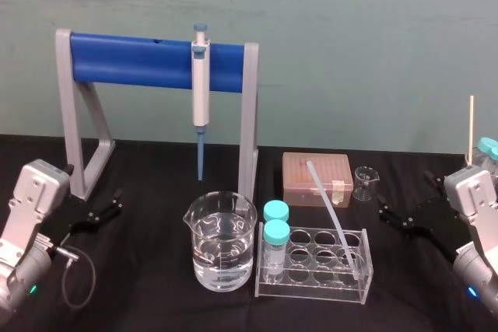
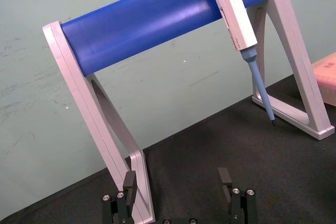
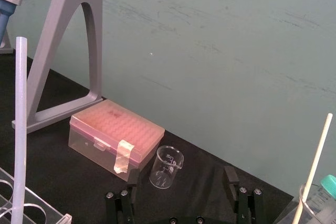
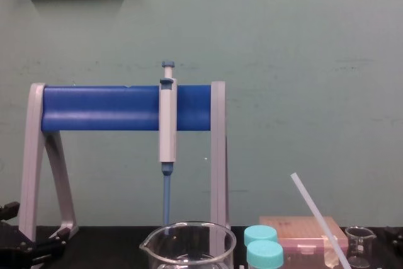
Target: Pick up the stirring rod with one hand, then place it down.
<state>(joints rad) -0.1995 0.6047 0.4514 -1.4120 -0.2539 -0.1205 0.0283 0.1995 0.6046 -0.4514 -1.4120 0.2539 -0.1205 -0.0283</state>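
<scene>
Spread open and empty, like the idle left gripper (image 1: 115, 201), the right gripper (image 1: 405, 196) is held well apart from the stirring rod (image 1: 331, 207), whose rack (image 1: 311, 289) could be tipped by a sideways pull.

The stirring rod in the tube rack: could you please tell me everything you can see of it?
The stirring rod is long, thin, straight, whitish and translucent, seemingly glass or plastic. It stands tilted in the clear tube rack, lower end in a hole at the rack's right end, upper end leaning toward the robot's left. Only the rack touches it; the left gripper and right gripper, both open, are far from it.
</scene>
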